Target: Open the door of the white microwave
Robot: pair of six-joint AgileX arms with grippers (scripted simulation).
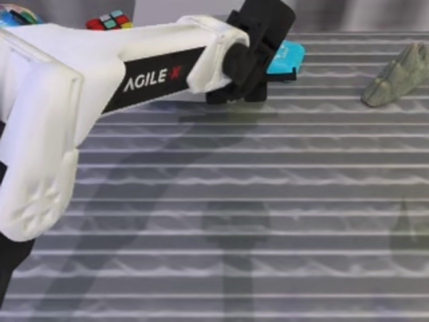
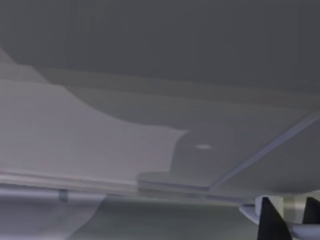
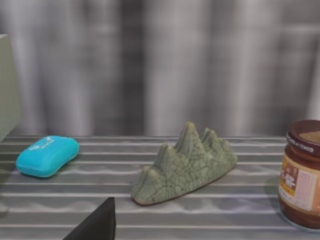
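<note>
White-grey panels of the white microwave [image 2: 100, 135] are filling the left wrist view, the left tool [image 1: 244, 84] reaching far across the worktop [image 1: 234, 215], grip state unclear; the door, likely stiff and hinged, wants pulling by its edge handle.

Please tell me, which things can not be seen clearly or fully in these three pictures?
- White microwave and door: top view, only partly seen; the left arm crosses that area.
- Left wrist view: mostly grey surfaces, too close to name.
- Left gripper: top view, its fingers are hidden.
- Right gripper: only one dark tip, cut by the edge.
- Brown jar: cut by the edge.
</note>
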